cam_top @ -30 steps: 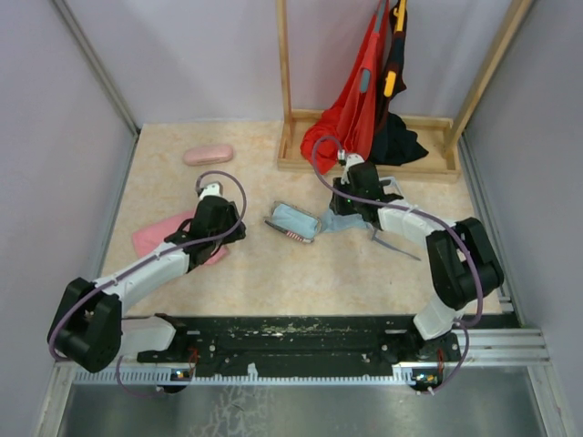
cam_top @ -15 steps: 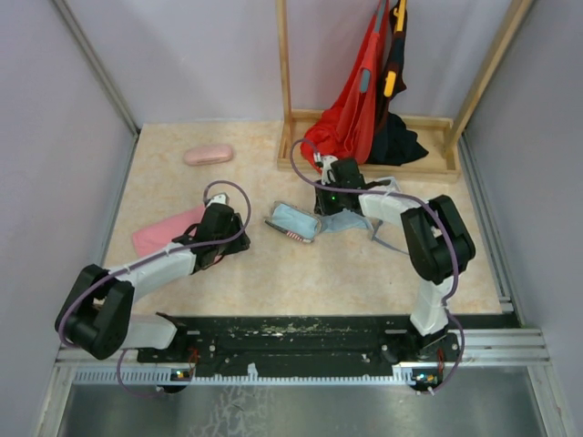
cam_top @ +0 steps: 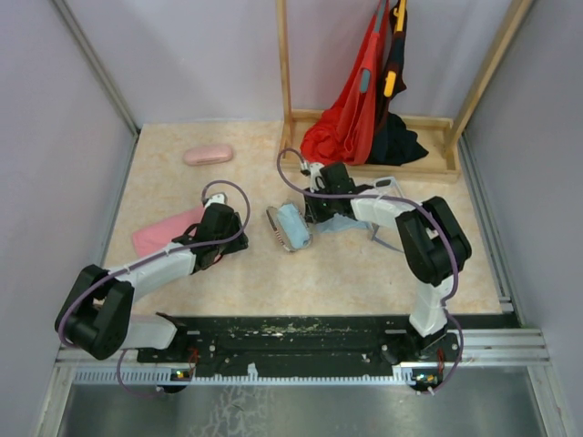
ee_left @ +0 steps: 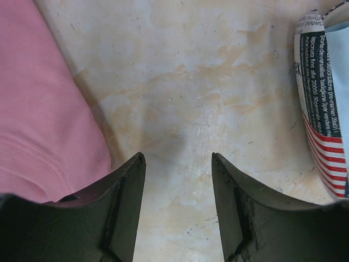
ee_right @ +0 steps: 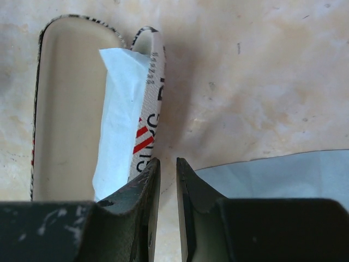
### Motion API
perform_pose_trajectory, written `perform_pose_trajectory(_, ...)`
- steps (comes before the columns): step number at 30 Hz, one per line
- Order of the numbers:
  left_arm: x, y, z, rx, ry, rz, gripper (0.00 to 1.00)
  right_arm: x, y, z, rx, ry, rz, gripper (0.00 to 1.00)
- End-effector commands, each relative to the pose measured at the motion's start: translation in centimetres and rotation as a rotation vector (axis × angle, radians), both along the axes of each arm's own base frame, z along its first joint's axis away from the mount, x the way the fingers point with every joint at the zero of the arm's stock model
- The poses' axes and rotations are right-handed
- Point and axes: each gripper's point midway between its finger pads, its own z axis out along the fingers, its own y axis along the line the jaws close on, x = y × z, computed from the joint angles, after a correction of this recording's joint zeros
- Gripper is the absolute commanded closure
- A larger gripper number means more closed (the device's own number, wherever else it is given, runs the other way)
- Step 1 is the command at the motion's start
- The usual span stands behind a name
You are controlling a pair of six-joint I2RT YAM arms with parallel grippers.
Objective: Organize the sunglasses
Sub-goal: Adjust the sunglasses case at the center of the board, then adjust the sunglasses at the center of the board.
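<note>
Just swung flag-printed case (cam_top: 290, 228) round w/ R gripper (ee_right: 168, 162), fingers nearly together, empty; L gripper (ee_left: 178, 161) fingers apart; open case now easier to load.

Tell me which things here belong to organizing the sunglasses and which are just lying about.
Belongs to the job:
- thin grey glasses, partly hidden under the right arm
- open flag-printed case, probably, with a blue cloth inside
- closed pink case, probably
- loose blue cloth, possibly

Just lying about:
- pink cloth
- wooden rack
- red garment
- black garment
</note>
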Motion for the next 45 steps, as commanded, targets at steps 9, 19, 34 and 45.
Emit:
perform_pose_trajectory(9, 0.6, 0.2, 0.9, 0.023, -0.033, 0.0, 0.42, -2.0, 1.3, 2.6, 0.051, -0.038, 0.017, 0.81)
perform_pose_trajectory(19, 0.4, 1.5, 3.0, 0.034, -0.096, 0.039, 0.41, -0.4, -4.2, 6.2, -0.063, -0.205, -0.255, 0.67)
perform_pose_trajectory(34, -1.2, 1.0, 5.1, -0.043, -0.142, -0.009, 0.41, -2.7, -19.0, 9.2, -0.122, -0.289, -0.791, 0.59)
perform_pose_trajectory(45, -2.3, 0.1, 4.9, -0.096, -0.122, -0.06, 0.42, -2.8, -20.6, 7.6, -0.229, -0.163, -0.757, 0.57)
